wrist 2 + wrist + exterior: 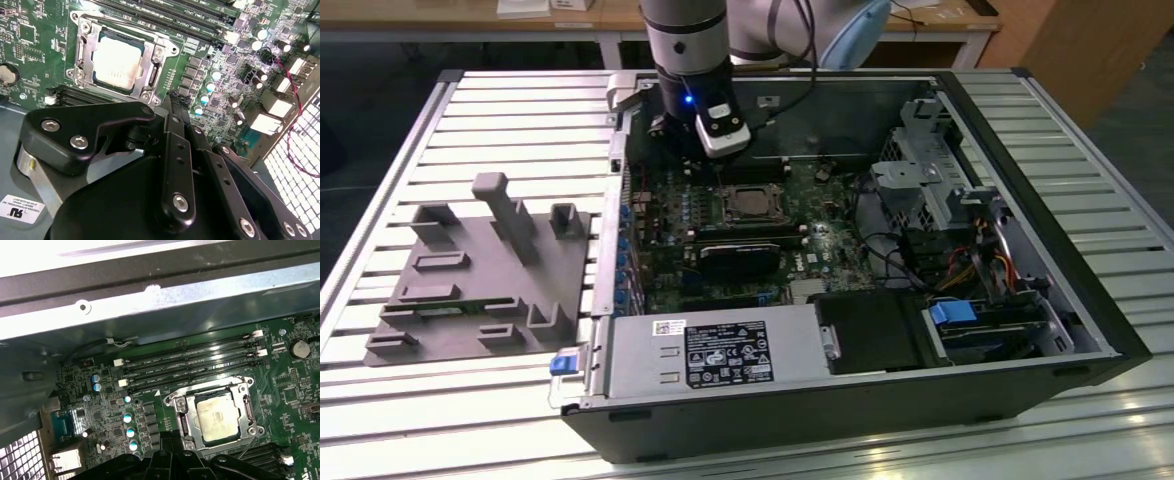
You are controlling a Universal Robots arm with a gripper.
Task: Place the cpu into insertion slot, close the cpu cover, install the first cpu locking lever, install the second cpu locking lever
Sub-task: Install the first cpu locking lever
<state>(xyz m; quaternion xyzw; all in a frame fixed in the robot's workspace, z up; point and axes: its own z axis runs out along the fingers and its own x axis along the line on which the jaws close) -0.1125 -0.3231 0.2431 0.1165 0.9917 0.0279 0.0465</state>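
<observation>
Inside the open computer case [854, 420], the cpu [117, 62] lies seated in the insertion slot [151, 75], framed by the cpu cover [85, 52]. The gripper [172, 100] hovers near; it is shut and empty. The chip is probably light, stiff and fragile, best held by its edges.

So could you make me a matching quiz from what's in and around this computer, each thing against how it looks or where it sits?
1 cpu
2 cover
3 memory slots
4 grey rack

A long, black
B outside the case
C silver frame, square window
D dull grey square chip

Pairs: 1-D, 2-C, 3-A, 4-B
</observation>
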